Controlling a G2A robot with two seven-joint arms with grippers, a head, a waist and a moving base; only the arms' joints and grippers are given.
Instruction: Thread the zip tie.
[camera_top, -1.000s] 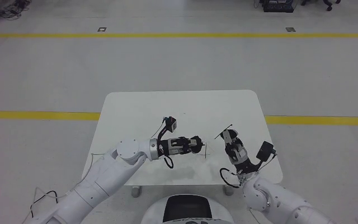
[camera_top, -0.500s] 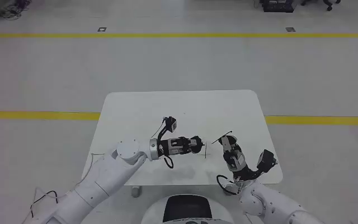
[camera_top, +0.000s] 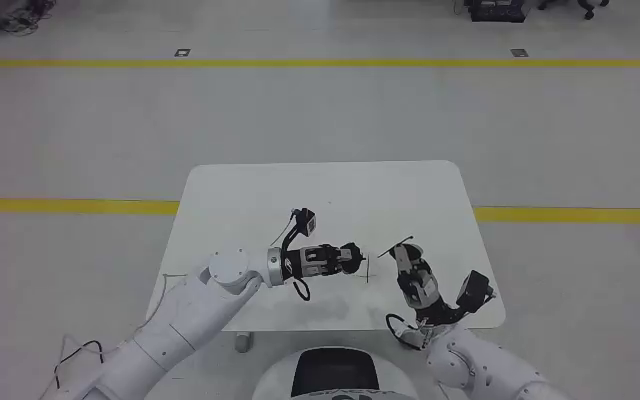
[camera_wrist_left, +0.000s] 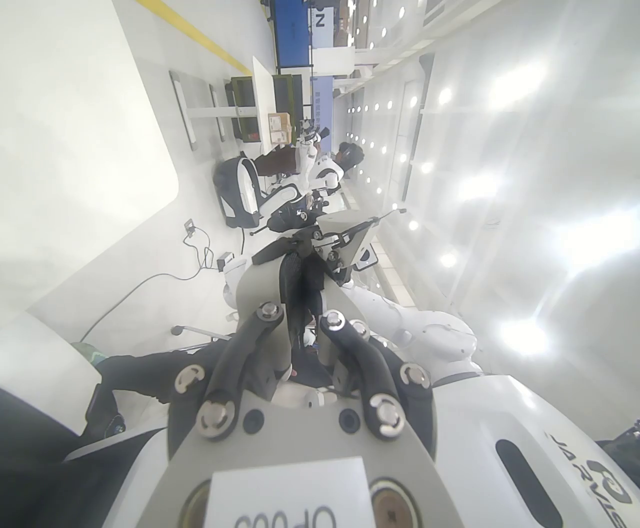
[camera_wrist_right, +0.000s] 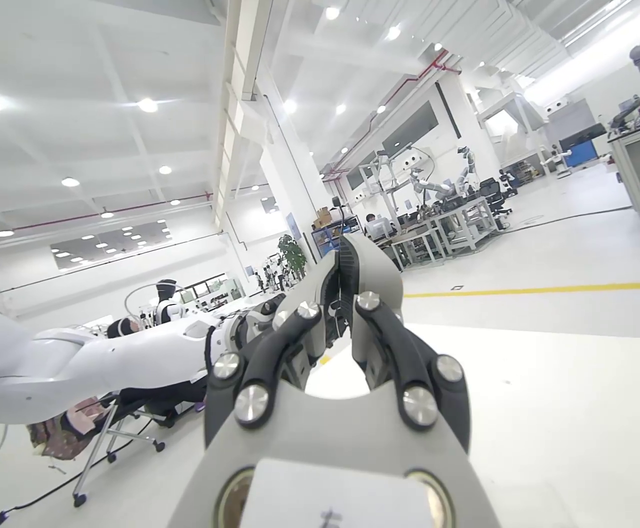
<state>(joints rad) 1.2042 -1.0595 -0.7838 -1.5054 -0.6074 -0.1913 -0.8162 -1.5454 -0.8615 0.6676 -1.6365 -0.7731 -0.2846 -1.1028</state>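
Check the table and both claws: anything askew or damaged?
Nothing stands out. The left claw and right claw each pinch part of the thin black zip tie over the table, ends apart, not yet threaded.

Extends the left arm from the near left side toward the middle, forearm roughly level, left gripper (camera_top: 352, 258) pointing across at the right arm, fingers pressed together. Bends the right arm up from the near right side, right gripper (camera_top: 403, 250) aimed away from the body, fingers closed tip to tip. Holds both grippers near each other, apart.
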